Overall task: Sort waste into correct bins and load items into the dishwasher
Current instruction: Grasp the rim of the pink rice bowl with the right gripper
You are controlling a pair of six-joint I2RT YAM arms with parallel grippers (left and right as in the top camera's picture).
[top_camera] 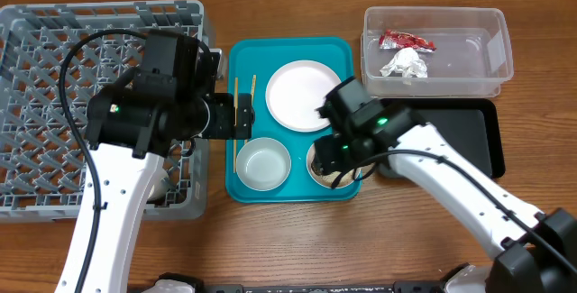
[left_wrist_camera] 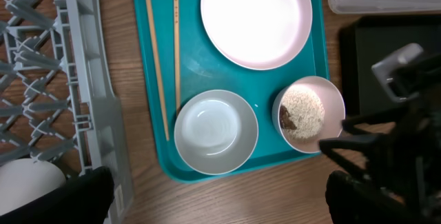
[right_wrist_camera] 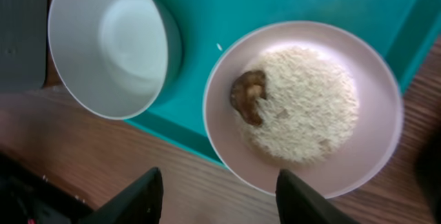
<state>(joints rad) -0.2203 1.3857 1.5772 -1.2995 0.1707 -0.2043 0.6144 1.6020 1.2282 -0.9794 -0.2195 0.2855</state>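
On the teal tray lie a round white plate, two chopsticks, an empty pale bowl and a bowl holding white rice grains and a brown food lump. My right gripper hangs open over this bowl's near rim, one finger outside it and the other over its inside. My left gripper stands wide open above the tray's left edge, holding nothing. The clear tub contains a red wrapper and a paper wad.
The grey dish rack fills the left side, and something white and rounded sits in it. A black tray lies right of the teal tray, below the clear tub. My right arm crosses its left end.
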